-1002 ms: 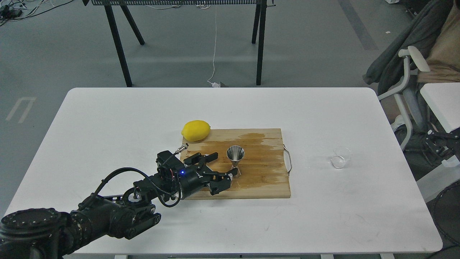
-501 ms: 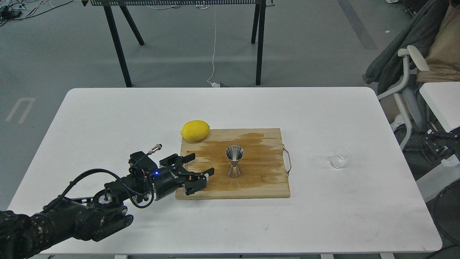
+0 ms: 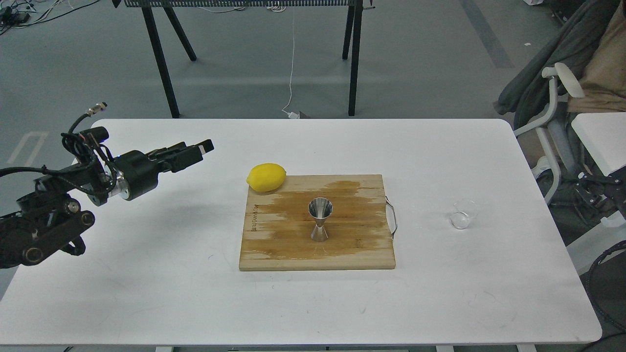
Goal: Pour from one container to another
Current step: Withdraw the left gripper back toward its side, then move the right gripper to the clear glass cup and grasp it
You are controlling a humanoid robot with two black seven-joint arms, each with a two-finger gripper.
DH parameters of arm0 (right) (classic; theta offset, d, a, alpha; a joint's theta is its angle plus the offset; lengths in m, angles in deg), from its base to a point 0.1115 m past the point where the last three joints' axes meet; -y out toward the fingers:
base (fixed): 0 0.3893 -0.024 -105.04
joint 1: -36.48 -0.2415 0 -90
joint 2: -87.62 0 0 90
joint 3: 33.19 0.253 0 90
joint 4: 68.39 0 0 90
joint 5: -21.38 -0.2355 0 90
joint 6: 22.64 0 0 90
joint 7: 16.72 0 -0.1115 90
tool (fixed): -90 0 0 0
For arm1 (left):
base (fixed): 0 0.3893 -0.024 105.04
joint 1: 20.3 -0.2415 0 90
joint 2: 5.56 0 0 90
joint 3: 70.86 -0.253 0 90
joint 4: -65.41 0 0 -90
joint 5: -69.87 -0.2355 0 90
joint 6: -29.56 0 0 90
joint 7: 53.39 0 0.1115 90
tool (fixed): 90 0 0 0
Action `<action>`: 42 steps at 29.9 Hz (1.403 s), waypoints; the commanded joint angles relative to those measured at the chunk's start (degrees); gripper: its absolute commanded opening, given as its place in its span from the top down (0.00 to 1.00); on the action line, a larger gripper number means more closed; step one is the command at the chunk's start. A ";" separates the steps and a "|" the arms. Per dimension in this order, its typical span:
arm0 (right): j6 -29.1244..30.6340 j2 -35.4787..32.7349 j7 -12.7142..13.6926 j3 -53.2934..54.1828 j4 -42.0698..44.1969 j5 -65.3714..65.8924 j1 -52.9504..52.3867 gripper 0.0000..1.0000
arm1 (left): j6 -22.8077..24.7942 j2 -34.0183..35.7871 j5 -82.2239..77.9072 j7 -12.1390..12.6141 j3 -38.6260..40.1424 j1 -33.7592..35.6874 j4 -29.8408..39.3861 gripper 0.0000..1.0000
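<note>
Steel and glass are the two things that matter in the head view. The jigger (image 3: 320,220) stands upright, wide mouth up, near the middle of the wet cutting board (image 3: 274,244), with a lemon (image 3: 266,177) at the board's far left corner. The glass cup (image 3: 463,214) sits on the white surface (image 3: 146,274), well to the right of the board and apart from it. My left pincer (image 3: 193,150) hangs above the surface's left side, pointing right, fingers close together and holding nothing. The cup lies far to its right, beyond the jigger. My right pincer partly shows at the view's right edge, and the cup's side suggests the right arm is the nearer one.
</note>
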 commanded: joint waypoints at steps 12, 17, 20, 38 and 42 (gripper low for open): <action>0.00 -1.76 2.83 -3.04 -7.94 -3.77 -2.50 0.01 | 17.58 4.62 48.10 -0.01 5.95 0.58 -17.23 0.03; 0.00 -3.61 15.20 -7.77 -12.15 -26.59 1.36 0.01 | 17.58 4.36 57.00 -0.01 5.86 0.32 -18.63 0.03; 0.00 -6.41 18.04 -9.63 -19.44 -38.30 6.01 0.01 | 17.58 3.74 59.20 -0.01 5.77 -0.38 -19.34 0.03; -26.21 -8.01 8.91 0.03 -49.70 -52.14 27.22 0.01 | 17.58 -0.74 59.82 -0.01 5.42 -1.35 -24.08 0.03; -36.33 -4.94 8.73 0.92 -49.52 -51.61 24.94 0.01 | 17.58 -0.83 59.82 -0.01 5.42 -1.44 -24.17 0.02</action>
